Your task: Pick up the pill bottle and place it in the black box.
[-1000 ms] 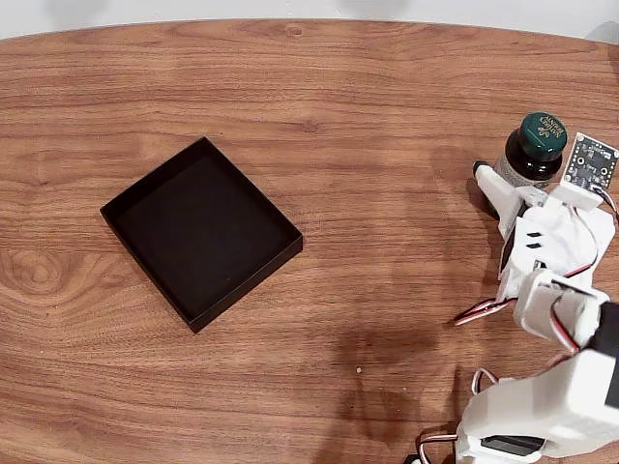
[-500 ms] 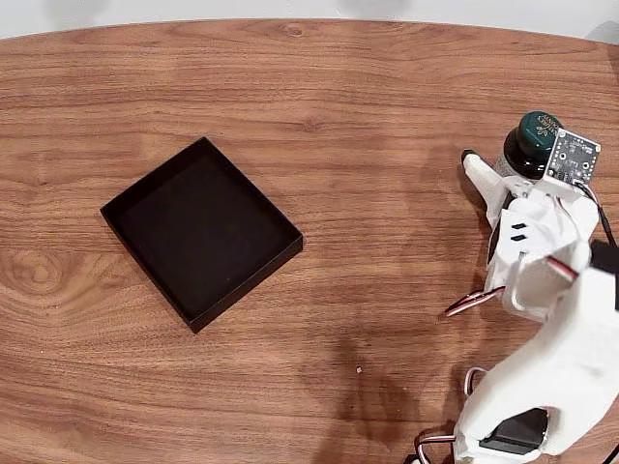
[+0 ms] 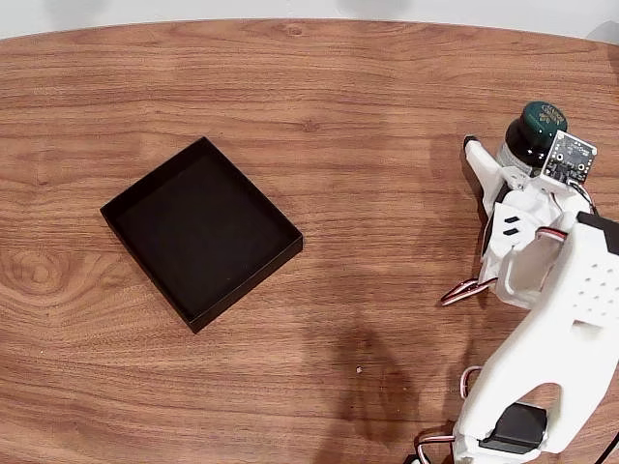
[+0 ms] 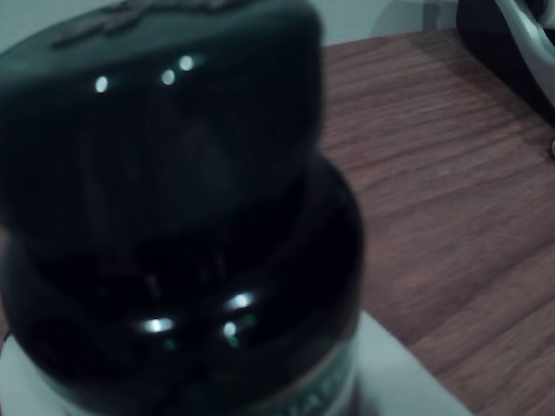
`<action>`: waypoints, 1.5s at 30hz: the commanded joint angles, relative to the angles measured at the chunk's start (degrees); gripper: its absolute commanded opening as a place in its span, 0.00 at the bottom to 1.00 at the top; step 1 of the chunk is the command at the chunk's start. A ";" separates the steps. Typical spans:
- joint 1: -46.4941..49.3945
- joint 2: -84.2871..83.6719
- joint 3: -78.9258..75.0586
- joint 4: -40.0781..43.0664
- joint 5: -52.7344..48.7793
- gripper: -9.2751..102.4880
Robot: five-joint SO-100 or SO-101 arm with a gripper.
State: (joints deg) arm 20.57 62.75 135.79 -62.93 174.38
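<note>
Since the earlier frame the arm (image 3: 542, 338) has swung further up the fixed view, and its claw (image 3: 505, 159) has closed in around the pill bottle (image 3: 530, 135), which has shifted slightly up the view but is still near the right edge of the desk (image 3: 338, 97). The bottle stands upright, its dark green cap facing the camera. One white finger (image 3: 481, 162) lies just left of the bottle; the other side is hidden under the small circuit board (image 3: 573, 158), so I cannot tell whether the claw is pressing on the bottle or spread around it. In the wrist view the bottle (image 4: 182, 225) looms very close and blurred, cap above, a strip of pale label at the bottom. The black box (image 3: 201, 232) sits well apart to the left, set at an angle.
</note>
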 commanded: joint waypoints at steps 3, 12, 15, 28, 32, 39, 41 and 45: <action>0.00 1.41 -2.81 -2.37 -1.76 0.35; -0.35 5.01 1.23 -5.27 -3.25 0.29; -0.62 6.50 2.81 -6.06 -3.69 0.28; -1.85 14.68 9.05 -7.38 -5.27 0.24; -3.60 23.29 12.48 -3.60 -6.33 0.24; -11.25 39.55 22.76 0.97 -6.24 0.23; -14.24 43.68 25.93 1.58 -5.98 0.23; -20.21 50.54 30.85 2.90 -5.54 0.23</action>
State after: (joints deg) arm 4.92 102.92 164.53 -60.03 168.31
